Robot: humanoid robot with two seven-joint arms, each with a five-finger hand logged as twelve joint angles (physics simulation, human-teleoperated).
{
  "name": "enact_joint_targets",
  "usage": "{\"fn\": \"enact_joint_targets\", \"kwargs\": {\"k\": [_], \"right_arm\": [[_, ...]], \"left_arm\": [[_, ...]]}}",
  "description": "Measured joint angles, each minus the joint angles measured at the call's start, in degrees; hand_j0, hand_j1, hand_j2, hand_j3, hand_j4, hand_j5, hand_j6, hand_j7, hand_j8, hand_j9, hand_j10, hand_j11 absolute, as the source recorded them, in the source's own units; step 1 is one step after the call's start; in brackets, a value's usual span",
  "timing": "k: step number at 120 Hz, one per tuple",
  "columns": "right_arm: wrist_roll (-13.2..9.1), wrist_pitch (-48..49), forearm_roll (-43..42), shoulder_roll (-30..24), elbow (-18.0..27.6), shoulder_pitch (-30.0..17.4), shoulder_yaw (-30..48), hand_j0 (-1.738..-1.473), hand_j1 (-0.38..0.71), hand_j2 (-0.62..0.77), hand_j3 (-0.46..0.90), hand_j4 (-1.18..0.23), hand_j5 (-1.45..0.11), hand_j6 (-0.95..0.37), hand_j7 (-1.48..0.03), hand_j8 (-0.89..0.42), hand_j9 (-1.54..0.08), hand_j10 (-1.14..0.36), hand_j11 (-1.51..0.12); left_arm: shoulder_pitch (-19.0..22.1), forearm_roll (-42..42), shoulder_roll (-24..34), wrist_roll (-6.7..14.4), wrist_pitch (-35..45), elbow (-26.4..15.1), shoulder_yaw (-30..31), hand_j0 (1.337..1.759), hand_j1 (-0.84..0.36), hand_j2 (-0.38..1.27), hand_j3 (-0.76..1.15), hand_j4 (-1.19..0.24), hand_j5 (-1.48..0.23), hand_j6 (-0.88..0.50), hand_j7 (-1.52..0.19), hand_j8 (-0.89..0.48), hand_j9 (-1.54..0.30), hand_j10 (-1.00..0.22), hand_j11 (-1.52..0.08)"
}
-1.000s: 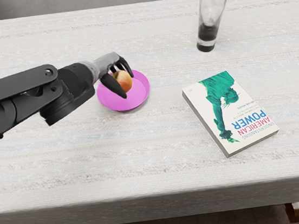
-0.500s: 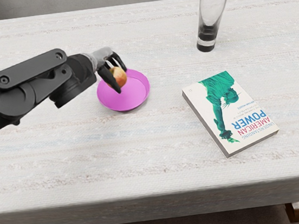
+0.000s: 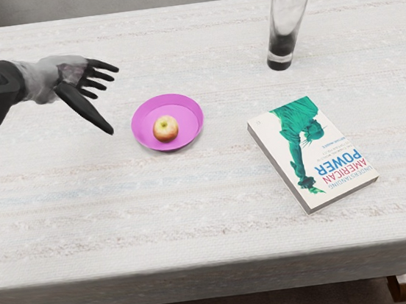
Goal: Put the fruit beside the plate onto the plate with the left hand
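A small yellow-red apple (image 3: 166, 128) lies in the middle of the magenta plate (image 3: 186, 109) on the table. My left hand (image 3: 88, 88) hovers up and to the left of the plate, well apart from it, fingers spread and holding nothing. Its arm enters from the left edge. The right arm does not show.
A tall clear glass bottle (image 3: 284, 16) stands at the back right. A paperback book (image 3: 312, 152) with a teal cover lies flat to the right of the plate. The table's front edge runs along the bottom.
The left hand let go of the apple, which now rests on the plate. The hand opened and drew back to the upper left.
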Motion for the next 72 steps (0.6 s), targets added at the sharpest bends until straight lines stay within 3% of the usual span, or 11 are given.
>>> {"fn": "enact_joint_targets", "kwargs": {"k": [17,23,34,55,72], "right_arm": [[0.01,0.09,0.01,0.00,0.05,-0.01,0.00,-1.658,-0.35,0.00,0.00,0.00,0.00,0.00,0.00,0.00,0.00,0.00,0.00],[0.01,0.13,0.01,0.00,0.06,-0.02,0.01,-1.658,-0.35,0.00,0.00,0.00,0.00,0.00,0.00,0.00,0.00,0.00,0.00],[0.01,0.17,0.03,0.00,0.07,-0.02,0.02,-1.658,-0.35,0.00,0.00,0.00,0.00,0.00,0.00,0.00,0.00,0.00,0.00],[-0.02,0.17,0.02,0.00,0.07,-0.02,0.02,-1.658,-0.35,0.00,0.00,0.00,0.00,0.00,0.00,0.00,0.00,0.00,0.00],[-0.02,0.13,0.01,0.00,0.07,0.03,0.02,-1.658,-0.35,0.00,0.00,0.00,0.00,0.00,0.00,0.00,0.00,0.00,0.00]], "left_arm": [[1.52,-22.21,11.81,0.00,-19.86,-2.66,-2.20,1.658,0.19,0.04,0.00,-0.14,-0.19,-0.13,-0.19,-0.13,-0.19,-0.14,-0.19],[4.39,-29.79,16.06,0.00,-23.64,-2.97,-2.48,1.658,0.19,0.04,0.00,-0.13,-0.18,-0.13,-0.18,-0.13,-0.18,-0.14,-0.18],[8.54,-40.02,18.72,0.00,-27.25,-3.05,-2.75,1.658,0.20,0.03,0.00,-0.12,-0.16,-0.12,-0.16,-0.12,-0.16,-0.13,-0.16],[12.76,-46.90,22.49,0.00,-29.33,-2.09,-2.56,1.658,0.27,0.01,0.00,-0.06,-0.09,-0.06,-0.09,-0.06,-0.09,-0.07,-0.09],[13.30,-47.70,22.97,0.00,-29.69,-0.31,-2.40,1.658,0.30,0.01,0.00,-0.04,-0.06,-0.04,-0.06,-0.04,-0.06,-0.04,-0.06]]}}
